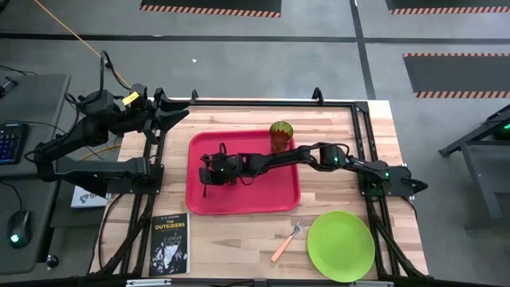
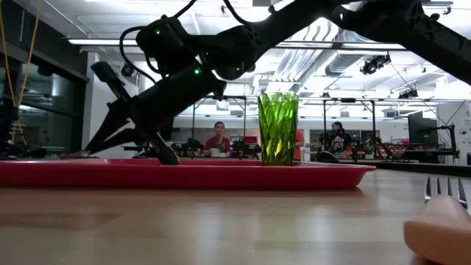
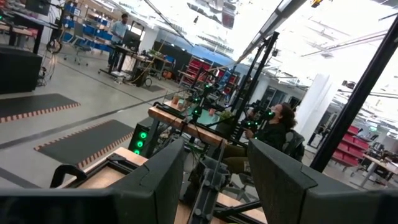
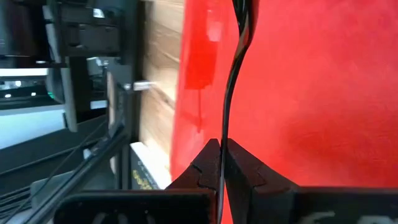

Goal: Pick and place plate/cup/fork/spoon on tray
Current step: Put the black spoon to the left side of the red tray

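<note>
My right gripper (image 1: 209,171) reaches across the table to the left part of the red plastic tray (image 1: 271,199), its arm stretched long over the tray's smooth floor. In the right wrist view its two dark fingers (image 4: 205,165) are pressed together on the thin, dark metallic handle of the spoon (image 4: 233,81), which runs away from the pads as a slim curved line over the glossy red surface. From the low camera the gripper's tip (image 2: 165,154) sits right down at the tray's raised rim (image 2: 184,173); I cannot tell whether the spoon's bowl touches the tray.

The cup (image 1: 280,135), a tall translucent olive-green tumbler with a faceted, ribbed wall, stands upright on the tray by its far edge, just beside my right forearm.

On the bare pale wood table (image 1: 335,127), near the front right, lies the round, flat lime-green plate (image 1: 341,245). Just left of it lies the fork (image 1: 287,241), silver tines and orange handle, slanted, not on the tray.

My left gripper (image 1: 171,112) waits at the far left corner of the table, fingers spread apart and empty. A black paperback book (image 1: 168,243) lies at the front left.
</note>
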